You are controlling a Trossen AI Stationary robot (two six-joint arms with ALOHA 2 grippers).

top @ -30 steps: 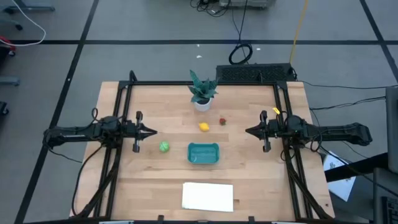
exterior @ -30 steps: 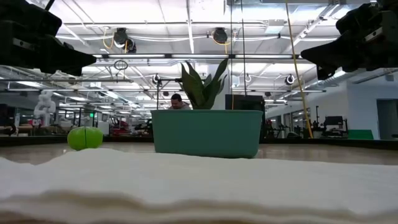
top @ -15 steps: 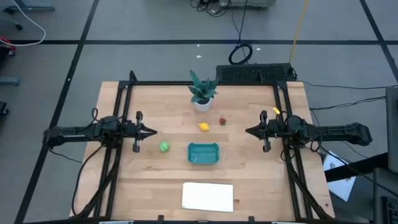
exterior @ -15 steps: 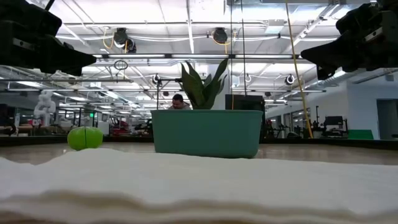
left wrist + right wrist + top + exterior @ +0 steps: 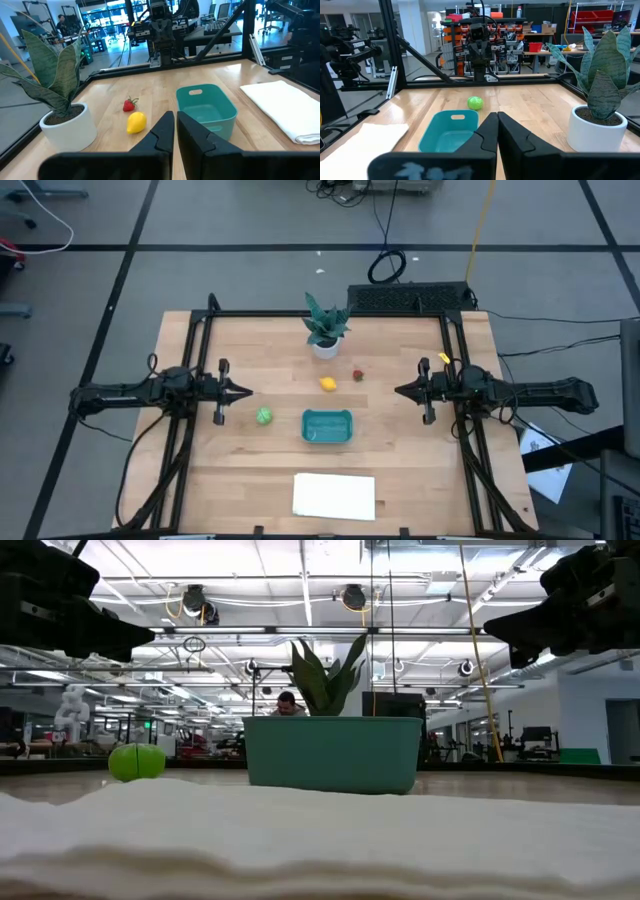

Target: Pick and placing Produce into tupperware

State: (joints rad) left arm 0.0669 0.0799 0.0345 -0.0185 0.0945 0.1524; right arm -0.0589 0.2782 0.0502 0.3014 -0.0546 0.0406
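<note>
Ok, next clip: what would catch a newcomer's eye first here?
Probably the teal tupperware at the middle of the wooden table, empty, with the green piece, yellow piece and red piece scattered around it. The potted plant stands behind them, and a white sheet lies at the near edge. The left gripper and right gripper face each other, shut, holding nothing.
</note>
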